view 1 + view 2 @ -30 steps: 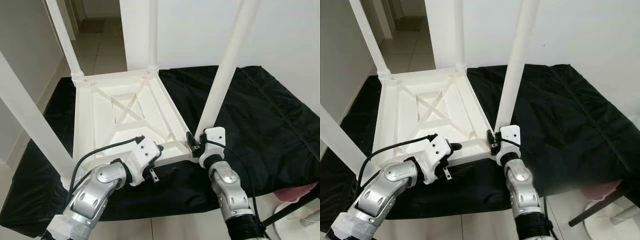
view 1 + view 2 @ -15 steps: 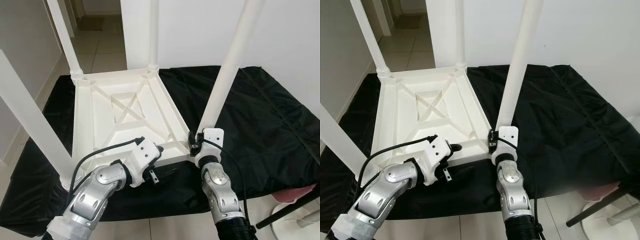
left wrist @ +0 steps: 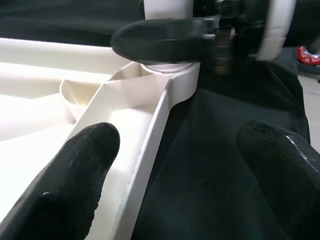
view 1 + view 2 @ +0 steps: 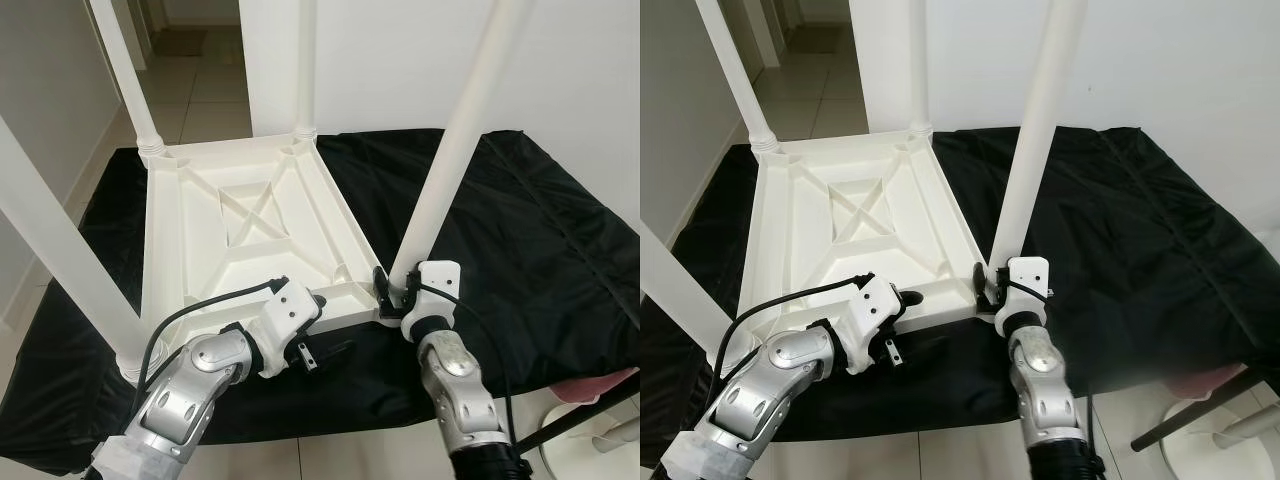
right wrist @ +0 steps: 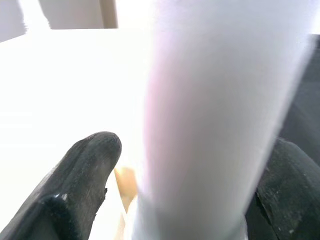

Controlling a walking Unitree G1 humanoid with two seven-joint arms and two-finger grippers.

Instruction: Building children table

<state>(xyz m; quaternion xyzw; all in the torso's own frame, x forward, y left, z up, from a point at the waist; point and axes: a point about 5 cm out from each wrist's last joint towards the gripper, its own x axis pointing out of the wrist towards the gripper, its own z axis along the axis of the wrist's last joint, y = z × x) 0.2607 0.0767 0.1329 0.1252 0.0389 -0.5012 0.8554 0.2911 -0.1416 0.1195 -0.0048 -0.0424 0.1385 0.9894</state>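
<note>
Low centre of the head view, the right gripper (image 4: 388, 291) is open around the base of the near-right leg (image 4: 450, 160), one finger (image 5: 80, 185) on each side. Lower left, the left gripper (image 4: 330, 322) is spread wide, straddling the near rim of the upturned white table (image 4: 240, 220), which lies on the black cloth (image 4: 520, 230). No legible writing.

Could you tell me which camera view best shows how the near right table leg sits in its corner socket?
The left wrist view: the leg's base stands in the round corner socket, with the right gripper at it. The eye views show most of the leg upright but its base partly hidden. The right wrist view shows a blurred leg between the fingers.
</note>
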